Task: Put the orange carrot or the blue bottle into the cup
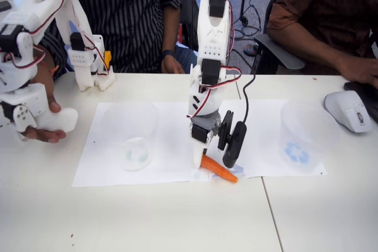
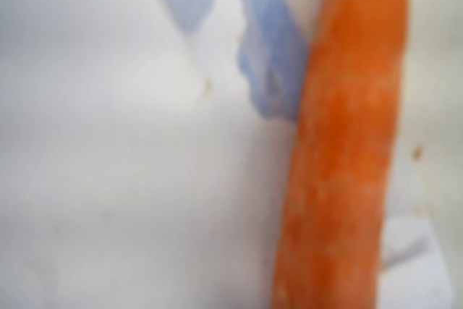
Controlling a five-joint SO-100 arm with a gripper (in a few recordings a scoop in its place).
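End effector [image 1: 208, 159] down at the orange carrot [image 1: 218, 169], jaw state unreadable. Watch it: off-centre closing could roll it away from the cup [image 1: 131, 137].

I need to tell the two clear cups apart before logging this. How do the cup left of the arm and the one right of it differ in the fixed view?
The left cup has a pale greenish-white mark at its base; the right cup shows a blue recycling symbol. The left cup stands farther from the orange carrot than the right cup does. Both are clear, wide-mouthed, upright and stand on white paper.
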